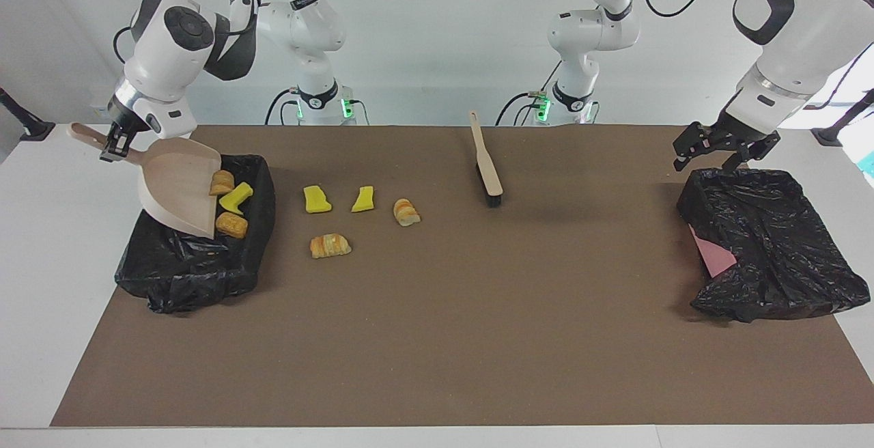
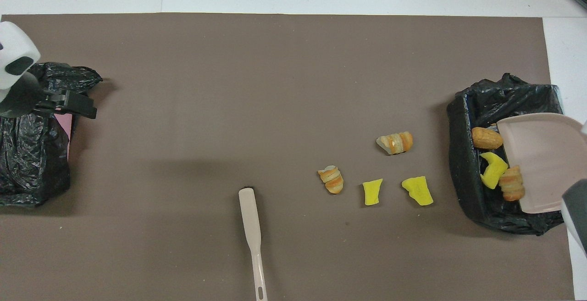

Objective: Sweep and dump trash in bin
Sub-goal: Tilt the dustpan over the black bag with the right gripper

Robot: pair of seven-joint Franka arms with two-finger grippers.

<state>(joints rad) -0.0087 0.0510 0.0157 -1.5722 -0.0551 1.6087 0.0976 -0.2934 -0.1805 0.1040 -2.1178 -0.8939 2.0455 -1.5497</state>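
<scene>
On the brown surface (image 1: 437,339), four trash scraps (image 1: 330,245) lie between the brush (image 1: 486,168) and the lined bin (image 1: 205,263). The right hand (image 1: 113,147) grips a tilted dustpan (image 1: 177,182) over that bin, three scraps (image 1: 232,212) at its lip. The left hand (image 1: 717,151) hangs open over the other bag (image 1: 771,250).

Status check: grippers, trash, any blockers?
Right gripper shut on dustpan, tipped over bin. Left gripper open. Four scraps on mat.

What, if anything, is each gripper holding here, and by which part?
The right gripper holds the beige plastic dustpan by its handle, tipped over the black-lined bin. The left gripper holds nothing.
</scene>
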